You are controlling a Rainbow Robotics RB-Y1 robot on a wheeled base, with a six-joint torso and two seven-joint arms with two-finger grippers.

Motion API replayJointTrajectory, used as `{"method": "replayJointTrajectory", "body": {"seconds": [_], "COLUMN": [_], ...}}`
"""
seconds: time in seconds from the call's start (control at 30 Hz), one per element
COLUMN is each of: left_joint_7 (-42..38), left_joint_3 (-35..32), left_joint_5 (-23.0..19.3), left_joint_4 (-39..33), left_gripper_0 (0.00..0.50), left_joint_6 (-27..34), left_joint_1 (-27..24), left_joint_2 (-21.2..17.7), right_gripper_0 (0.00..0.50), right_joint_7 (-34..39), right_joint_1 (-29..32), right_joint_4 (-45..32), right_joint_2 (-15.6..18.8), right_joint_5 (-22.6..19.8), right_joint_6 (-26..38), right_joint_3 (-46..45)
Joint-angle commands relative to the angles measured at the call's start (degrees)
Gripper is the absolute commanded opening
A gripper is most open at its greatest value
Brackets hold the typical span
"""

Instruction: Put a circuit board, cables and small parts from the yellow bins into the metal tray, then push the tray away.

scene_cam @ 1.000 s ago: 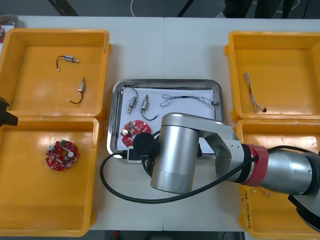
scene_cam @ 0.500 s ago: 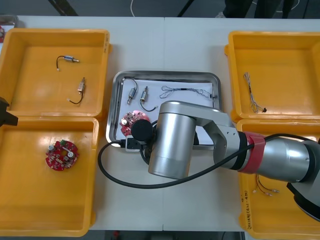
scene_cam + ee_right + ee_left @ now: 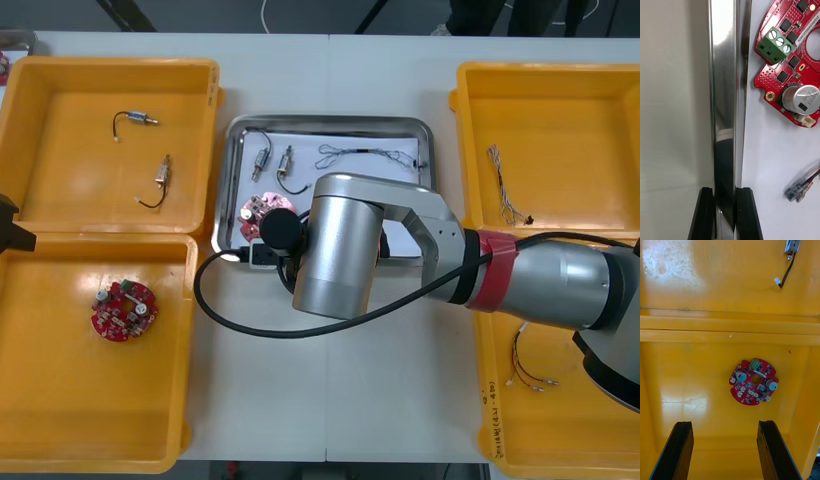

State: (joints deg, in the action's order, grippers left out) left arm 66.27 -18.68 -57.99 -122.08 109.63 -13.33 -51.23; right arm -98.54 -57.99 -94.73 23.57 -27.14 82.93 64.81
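Pinching tray (image 3: 724, 93) (board (image 3: 792, 63) inside): right end effector (image 3: 725, 192); left end effector (image 3: 725, 423) spread over bin (image 3: 685, 390).

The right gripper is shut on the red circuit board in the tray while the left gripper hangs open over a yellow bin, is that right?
Not quite. The right gripper is shut on the rim of the tray; the circuit board lies untouched inside it, as the right wrist view shows. The left gripper does hang open over a yellow bin.
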Motion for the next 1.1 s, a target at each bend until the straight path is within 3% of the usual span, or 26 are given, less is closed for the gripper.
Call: {"method": "replayJointTrajectory", "body": {"seconds": [0.03, 0.6, 1.1], "left_joint_7": [5.8, 5.8, 5.8], "left_joint_3": [-1.5, -1.5, -1.5], "left_joint_5": [-0.5, -0.5, -0.5], "left_joint_4": [-1.6, -1.6, -1.6], "left_gripper_0": [0.5, 0.5, 0.5], "left_joint_6": [0.4, 0.4, 0.4], "left_joint_1": [1.4, 1.4, 1.4], "left_joint_2": [-2.6, -2.6, -2.6], "right_gripper_0": [0.0, 0.0, 0.0], "right_joint_7": [-0.6, -1.0, -1.4], "right_joint_1": [-3.1, -7.9, -10.6], "right_joint_4": [0.5, 2.9, 11.1], "right_joint_2": [0.5, 3.7, 3.1], "right_joint_5": [-0.5, -0.4, -0.2], "right_joint_6": [-1.0, -5.8, -13.3], "right_joint_3": [0.6, 4.4, 4.4]}}
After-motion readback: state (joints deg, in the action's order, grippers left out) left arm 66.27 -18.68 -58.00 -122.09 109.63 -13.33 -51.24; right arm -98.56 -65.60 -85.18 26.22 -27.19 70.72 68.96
